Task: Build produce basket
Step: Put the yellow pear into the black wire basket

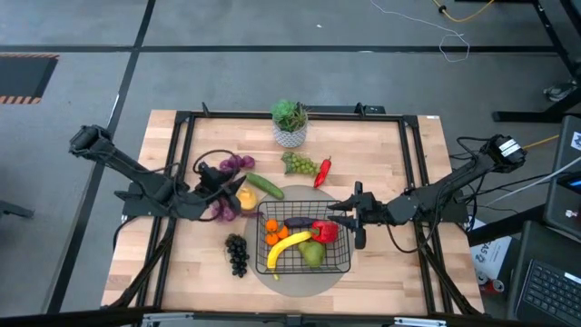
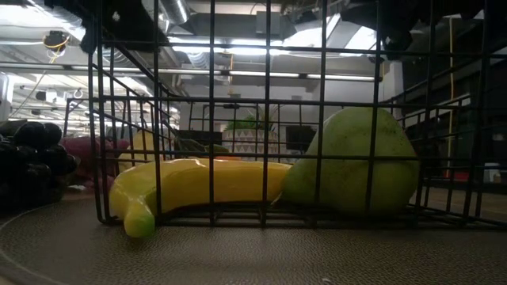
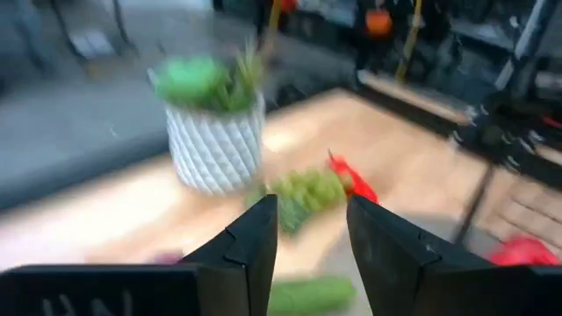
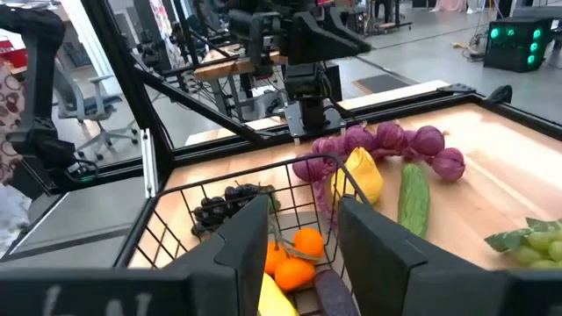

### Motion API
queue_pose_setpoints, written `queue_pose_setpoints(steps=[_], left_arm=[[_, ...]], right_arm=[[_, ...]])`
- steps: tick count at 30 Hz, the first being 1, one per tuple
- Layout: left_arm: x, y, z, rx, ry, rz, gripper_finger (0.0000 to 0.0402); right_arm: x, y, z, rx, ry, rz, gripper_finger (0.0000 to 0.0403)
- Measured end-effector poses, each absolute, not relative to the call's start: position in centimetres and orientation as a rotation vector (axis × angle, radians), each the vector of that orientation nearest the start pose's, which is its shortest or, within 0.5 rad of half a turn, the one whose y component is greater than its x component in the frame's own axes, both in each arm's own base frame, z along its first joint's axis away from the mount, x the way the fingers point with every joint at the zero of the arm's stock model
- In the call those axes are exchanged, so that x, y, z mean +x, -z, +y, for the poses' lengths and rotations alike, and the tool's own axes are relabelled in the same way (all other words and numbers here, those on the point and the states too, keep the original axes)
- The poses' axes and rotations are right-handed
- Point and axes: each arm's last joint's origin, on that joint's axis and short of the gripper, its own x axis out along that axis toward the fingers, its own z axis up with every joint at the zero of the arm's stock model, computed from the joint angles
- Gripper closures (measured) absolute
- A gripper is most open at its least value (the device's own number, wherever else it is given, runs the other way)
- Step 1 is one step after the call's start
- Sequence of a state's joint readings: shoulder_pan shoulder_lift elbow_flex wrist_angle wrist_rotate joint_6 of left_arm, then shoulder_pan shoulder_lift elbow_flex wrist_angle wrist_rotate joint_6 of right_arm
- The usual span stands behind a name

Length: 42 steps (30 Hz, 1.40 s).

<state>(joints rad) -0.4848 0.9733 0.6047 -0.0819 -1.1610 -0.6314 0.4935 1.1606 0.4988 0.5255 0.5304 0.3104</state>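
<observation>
The black wire basket (image 1: 346,247) stands at the table's near middle. It holds a yellow banana (image 1: 287,247), a green pear (image 1: 312,254), a red pepper (image 1: 325,231), an eggplant (image 1: 299,222) and three orange pieces (image 1: 275,232). The banana (image 2: 198,186) and the pear (image 2: 352,162) lie on the basket's floor. My left gripper (image 1: 229,186) (image 3: 312,206) hovers open left of the basket, over purple grapes (image 1: 238,163) and a yellow piece (image 1: 245,199). Open and with nothing between its fingers, my right gripper (image 1: 343,211) (image 4: 303,206) hangs over the basket's far right corner.
Black grapes (image 1: 238,255) lie left of the basket. A cucumber (image 1: 266,185), green grapes (image 1: 300,164) and a red pepper (image 1: 322,171) lie beyond it. A white potted plant (image 1: 290,123) stands at the far edge. Bare table shows at the near left and far right.
</observation>
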Motion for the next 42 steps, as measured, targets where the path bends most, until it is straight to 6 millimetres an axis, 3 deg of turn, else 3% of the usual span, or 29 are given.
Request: queue_pose_setpoints(steps=[8,29,42], left_arm=[[17.1,-23.1,-3.9,-0.496,-0.749,0.346,0.0268],[19.6,-20.1,-4.9,-0.479,-0.702,0.53,0.0268],[19.7,-19.9,-5.0,-0.48,-0.699,0.539,0.0268]], right_arm=[[21.5,-23.0,9.9,0.24,0.055,0.112,0.0265],[21.5,-23.0,9.9,0.238,0.055,0.113,0.0265],[21.5,-23.0,9.9,0.239,0.055,0.113,0.0265]])
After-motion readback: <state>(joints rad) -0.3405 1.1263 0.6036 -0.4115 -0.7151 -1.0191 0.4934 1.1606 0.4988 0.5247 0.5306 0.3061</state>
